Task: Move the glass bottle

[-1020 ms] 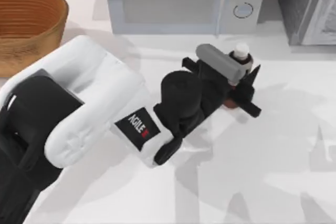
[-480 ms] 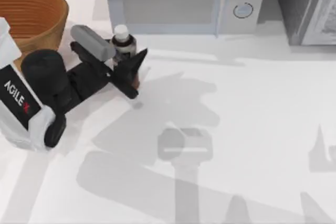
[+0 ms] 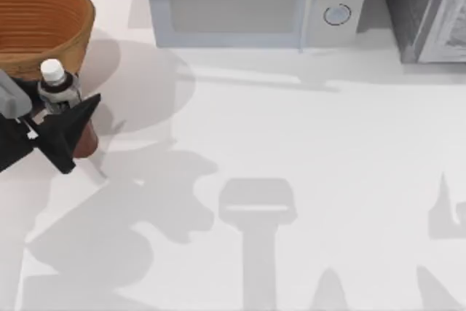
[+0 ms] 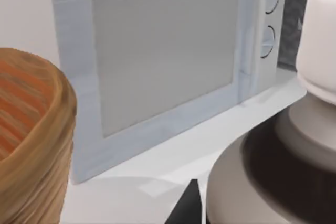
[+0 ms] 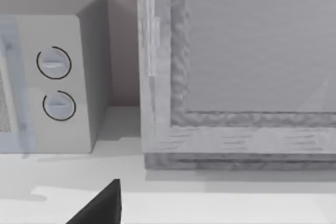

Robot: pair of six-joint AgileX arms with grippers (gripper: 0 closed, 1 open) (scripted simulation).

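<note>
Top view, looking down on the white table (image 3: 306,180). The left gripper (image 3: 62,125) sits at the far left edge, at about nine o'clock from the table's centre, its dark fingers (image 3: 73,125) clenched around the glass bottle (image 3: 62,96). The bottle stands upright in that grasp, white cap uppermost, grey-blue label band below the dark neck, reddish-brown base just visible beneath the fingers. It lies just beside the woven basket (image 3: 44,27), at roughly five o'clock from the basket's centre; whether bottle and basket touch cannot be told.

A microwave oven (image 3: 255,1) with two round dials stands along the back edge at twelve o'clock, and a grey cabinet-like appliance (image 3: 429,9) occupies the one-o'clock corner.

Left wrist view: the bottle's white cap (image 4: 317,40) and shoulder loom very close, with the basket wall (image 4: 31,145) and the microwave door (image 4: 163,61) beyond.

Right wrist view: a dark fingertip (image 5: 102,205) of the right gripper (image 5: 105,208) shows before the microwave's dials (image 5: 55,85) and the grey appliance (image 5: 241,66); its fingers' state cannot be told.
</note>
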